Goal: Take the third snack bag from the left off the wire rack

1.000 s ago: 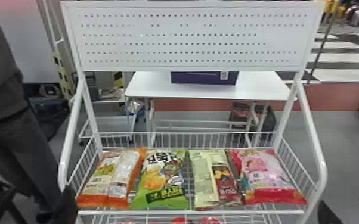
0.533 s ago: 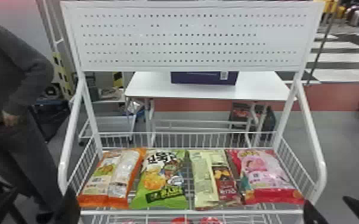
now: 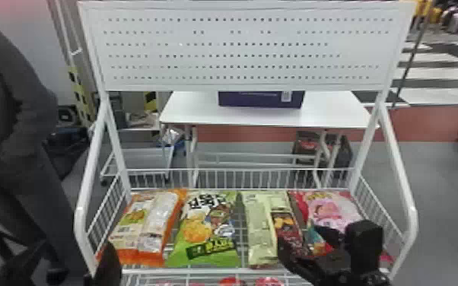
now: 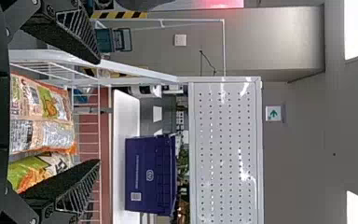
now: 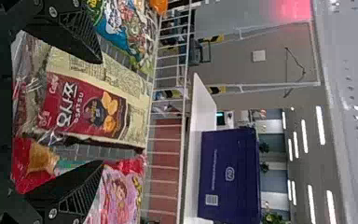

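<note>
Four snack bags lie side by side on the white wire rack (image 3: 239, 178). The third from the left is a pale green bag with a dark red panel (image 3: 268, 224) (image 5: 91, 109). It lies between a green bag (image 3: 205, 232) and a red and pink bag (image 3: 329, 209); an orange bag (image 3: 144, 224) (image 4: 37, 116) is leftmost. My right gripper (image 3: 308, 243) (image 5: 98, 111) hovers open over the front ends of the third and fourth bags, the third bag's red panel between its fingers. My left gripper (image 4: 97, 111) stands open low at the rack's front left corner, facing the orange bag.
A white pegboard panel (image 3: 239, 45) rises behind the shelf. Past it stands a white table (image 3: 262, 114) with a dark blue box (image 3: 260, 99). A person in grey (image 3: 7, 133) stands close to the rack's left side. Low wire walls and white side rails (image 3: 403, 205) rim the shelf.
My right gripper has moved from the bottom right corner to above the front of the third and fourth bags. The person at the left has shifted an arm. The bags lie as before.
</note>
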{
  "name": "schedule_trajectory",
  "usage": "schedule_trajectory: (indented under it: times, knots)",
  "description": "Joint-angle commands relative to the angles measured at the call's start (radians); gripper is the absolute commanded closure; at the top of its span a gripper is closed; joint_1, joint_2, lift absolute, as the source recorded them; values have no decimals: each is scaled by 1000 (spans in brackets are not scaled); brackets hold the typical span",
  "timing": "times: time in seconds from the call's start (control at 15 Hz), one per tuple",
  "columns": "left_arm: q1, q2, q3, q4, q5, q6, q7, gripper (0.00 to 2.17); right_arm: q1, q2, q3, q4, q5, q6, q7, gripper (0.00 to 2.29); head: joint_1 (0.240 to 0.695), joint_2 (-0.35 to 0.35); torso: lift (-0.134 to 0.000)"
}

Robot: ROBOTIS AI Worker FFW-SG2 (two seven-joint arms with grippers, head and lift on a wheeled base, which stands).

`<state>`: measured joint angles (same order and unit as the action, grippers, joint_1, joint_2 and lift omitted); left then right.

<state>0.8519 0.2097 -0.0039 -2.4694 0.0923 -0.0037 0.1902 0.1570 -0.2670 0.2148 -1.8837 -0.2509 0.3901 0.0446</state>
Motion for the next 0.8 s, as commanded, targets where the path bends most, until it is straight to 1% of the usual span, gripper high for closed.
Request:
schedule_trajectory:
  times: [0.0, 0.13, 0.27, 0.33, 0.4, 0.47, 0.53, 0.6, 0.67, 0.73]
  knots:
    - [-11, 2, 1, 13, 3, 6, 0, 137, -142, 22, 72, 146, 1, 51, -11, 130, 499, 0, 0]
    - [-17, 7, 1, 21, 1, 15, 0, 137, -220, 43, 107, 232, -1, 76, -14, 130, 499, 0, 0]
    - [-20, 14, 5, 23, 6, 18, 0, 137, -267, 55, 124, 288, 1, 88, -14, 174, 499, 0, 0]
    - [-22, 17, 7, 23, 9, 18, 0, 137, -286, 57, 126, 298, -7, 128, -14, 400, 499, 0, 0]
    - [-24, 19, 8, 23, 12, 18, 0, 137, -297, 57, 126, 305, -8, 177, -2, 755, 499, 0, 0]
    - [-27, 20, 8, 24, 12, 18, 0, 137, -306, 57, 126, 304, -10, 214, 5, 1146, 499, 0, 0]
    - [-30, 20, 8, 23, 14, 18, 0, 137, -309, 57, 118, 304, -21, 260, 6, 1642, 499, 0, 0]
    - [-34, 20, 8, 23, 15, 24, 0, 137, -306, 57, 110, 301, -38, 260, 17, 2061, 499, 0, 0]
    - [-40, 20, 8, 24, 18, 34, 0, 137, -300, 55, 109, 287, -41, 257, 34, 2192, 499, 0, 0]
    - [-42, 20, 8, 24, 20, 34, 0, 137, -289, 52, 107, 267, -39, 250, 32, 2192, 499, 0, 0]
